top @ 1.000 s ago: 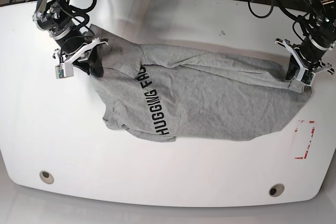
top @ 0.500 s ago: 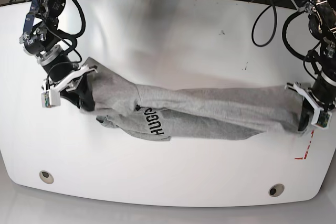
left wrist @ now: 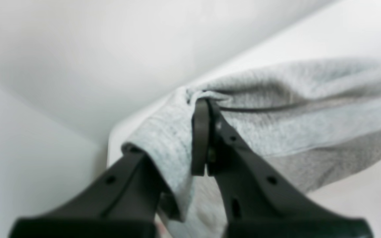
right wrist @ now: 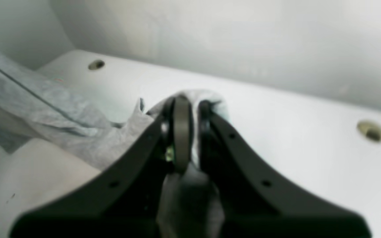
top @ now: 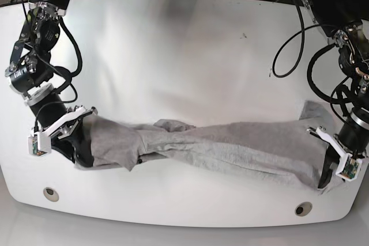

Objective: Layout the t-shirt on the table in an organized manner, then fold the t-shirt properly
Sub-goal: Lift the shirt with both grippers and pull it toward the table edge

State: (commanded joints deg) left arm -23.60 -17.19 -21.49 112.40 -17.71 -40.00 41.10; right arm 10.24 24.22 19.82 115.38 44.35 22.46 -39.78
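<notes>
The heather-grey t-shirt (top: 230,145) hangs as a long bunched band across the front part of the white table (top: 184,56), stretched between both grippers. My left gripper (top: 330,170), on the base view's right, is shut on one end of the t-shirt (left wrist: 276,132); its fingertips (left wrist: 201,109) pinch a fold there. My right gripper (top: 78,145), on the base view's left, is shut on the other end, and cloth (right wrist: 78,132) wraps around its fingers (right wrist: 181,119). No print shows on the shirt.
Two round grey grommets (top: 51,193) (top: 303,208) sit close to the table's front edge, just ahead of the shirt. Small dark specks (top: 269,73) mark the back right of the tabletop. Black cables (top: 288,33) loop behind the arm on the right.
Both grippers have moved toward the table's front edge, carrying the shirt with them. The cloth has gone from a spread sheet to a narrow taut band, and the black lettering has disappeared.
</notes>
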